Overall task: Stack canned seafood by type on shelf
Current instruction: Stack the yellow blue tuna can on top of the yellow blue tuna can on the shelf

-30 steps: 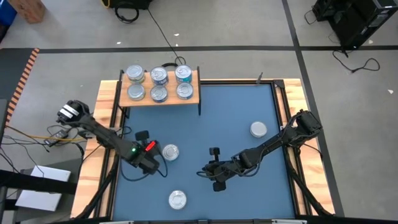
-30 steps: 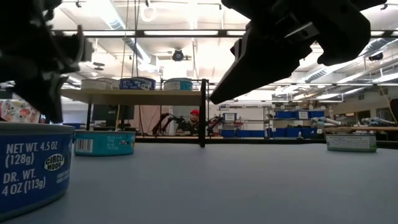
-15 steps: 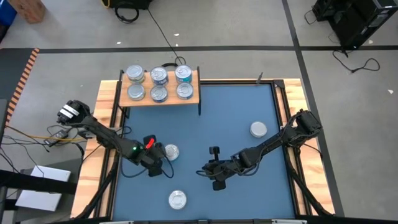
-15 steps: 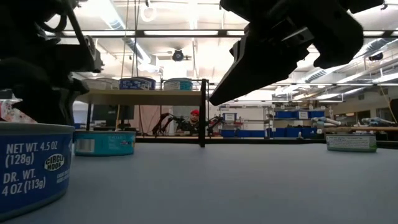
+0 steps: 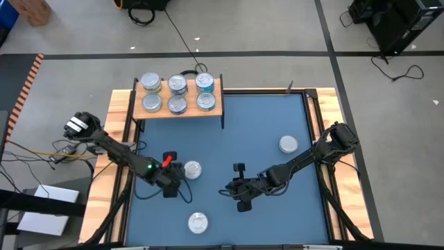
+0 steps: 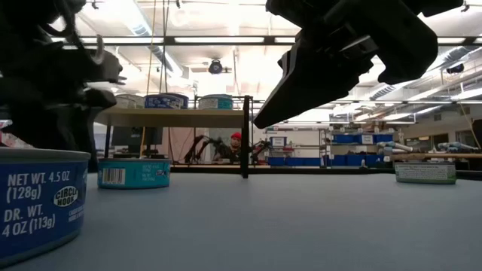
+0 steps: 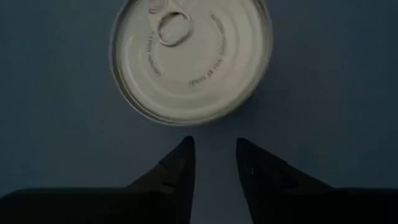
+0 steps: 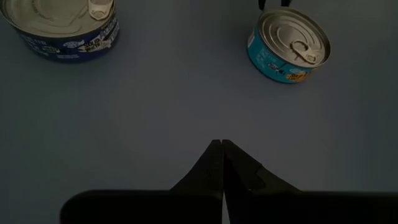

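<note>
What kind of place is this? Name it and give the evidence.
Probably a robotics lab or workshop, not a shop or kitchen. The blue tabletop stands on a bare grey floor with loose cables. The low view shows long ceiling light strips and, further back, workbenches with blue bins.

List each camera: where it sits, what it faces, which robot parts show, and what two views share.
High: overhead, looking down on shelf, both arms.
Low: tabletop level, facing the room; arms loom above.
Left wrist: above a can, left gripper parted.
Right wrist: over the table, right gripper shut.
Shared: that can shows in high and left wrist views.
</note>
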